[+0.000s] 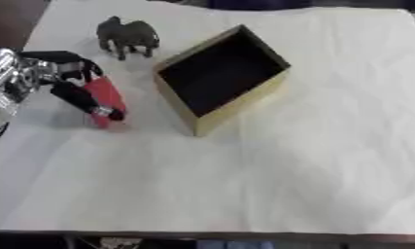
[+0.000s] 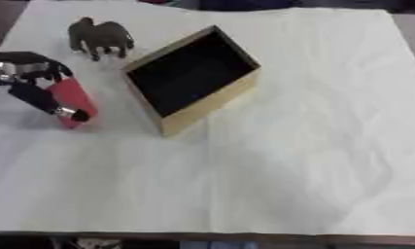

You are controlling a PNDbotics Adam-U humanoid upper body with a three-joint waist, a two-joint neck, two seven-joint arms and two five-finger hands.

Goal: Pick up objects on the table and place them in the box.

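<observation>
Two things remain outside the box [image 1: 220, 78]: a red object [image 1: 106, 99] and a dark elephant figure [image 1: 128, 35]. The left robot hand [image 1: 70, 80] curls its fingers over the red object, probably to lift it; the open box waits just to that hand's right, the elephant beyond it. White cloth covers the surface [image 1: 312, 170]; dark floor edges it.

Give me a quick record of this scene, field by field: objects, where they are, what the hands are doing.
Surface: table under white cloth
Box: open box, dark inside, looks empty
Red object: red object, left of the box
Left hand: left hand, fingers curled round the red object
Animal figure: dark animal figure, standing behind the hand, untouched
Right hand: not in view
</observation>
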